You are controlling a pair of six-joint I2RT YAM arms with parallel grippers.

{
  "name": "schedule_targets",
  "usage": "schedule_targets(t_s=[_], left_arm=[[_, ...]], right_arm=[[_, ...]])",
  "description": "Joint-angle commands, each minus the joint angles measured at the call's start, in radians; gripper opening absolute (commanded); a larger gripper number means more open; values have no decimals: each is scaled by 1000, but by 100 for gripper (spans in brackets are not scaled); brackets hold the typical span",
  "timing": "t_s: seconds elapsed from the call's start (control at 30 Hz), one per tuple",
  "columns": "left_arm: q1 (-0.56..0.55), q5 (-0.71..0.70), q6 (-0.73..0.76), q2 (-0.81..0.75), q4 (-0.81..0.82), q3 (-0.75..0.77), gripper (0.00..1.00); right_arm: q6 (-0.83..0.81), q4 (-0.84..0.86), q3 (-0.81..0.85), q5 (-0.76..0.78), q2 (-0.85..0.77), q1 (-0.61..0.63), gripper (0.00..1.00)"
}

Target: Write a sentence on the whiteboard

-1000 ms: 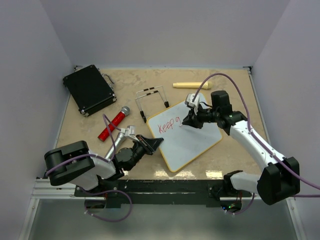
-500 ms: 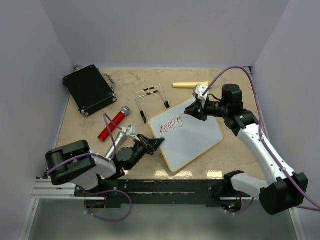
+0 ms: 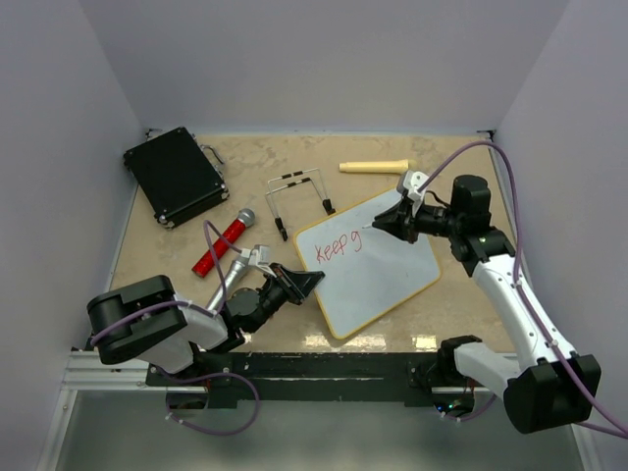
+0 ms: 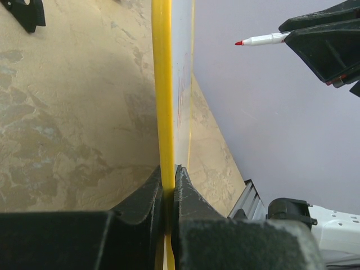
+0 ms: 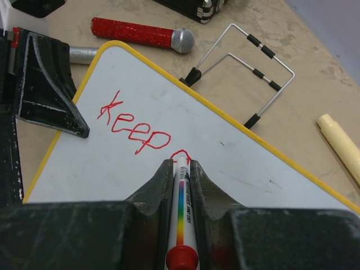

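The whiteboard (image 3: 378,270) lies tilted on the table, white with a yellow frame. The sentence (image 3: 336,246) reads "Keep g" in red near its upper left. My left gripper (image 3: 300,283) is shut on the board's left edge, which shows as a yellow strip (image 4: 163,84) between the jaws of that gripper (image 4: 167,175). My right gripper (image 3: 391,222) is shut on a marker (image 5: 181,197) with a rainbow label. The marker's red tip (image 4: 241,43) hangs a little off the board's face, just right of the "g" (image 5: 181,154). "Keep" (image 5: 135,126) is plain in the right wrist view.
A black case (image 3: 175,175) lies at the back left. A red microphone (image 3: 224,242) lies left of the board. A wire stand (image 3: 299,201) sits just behind the board, and a cream stick (image 3: 373,166) lies at the back.
My right arm has drawn back to the right, carrying the marker from over the writing to just right of the "g". The left gripper keeps its hold on the board.
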Motion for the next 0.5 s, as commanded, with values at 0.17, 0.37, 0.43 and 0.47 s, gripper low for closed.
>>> schedule_targets(t_s=[0.17, 0.37, 0.43, 0.47], left_arm=[[1, 87, 149, -37, 21, 6, 0], [1, 96, 142, -46, 9, 7, 0], [1, 102, 143, -46, 1, 15, 0], [1, 103, 143, -46, -2, 15, 0]], right_arm=[[67, 128, -80, -81, -98, -33, 0], [90, 143, -92, -101, -92, -43, 0], [92, 145, -97, -104, -95, -43, 0], [92, 146, -100, -104, -95, -45, 0]])
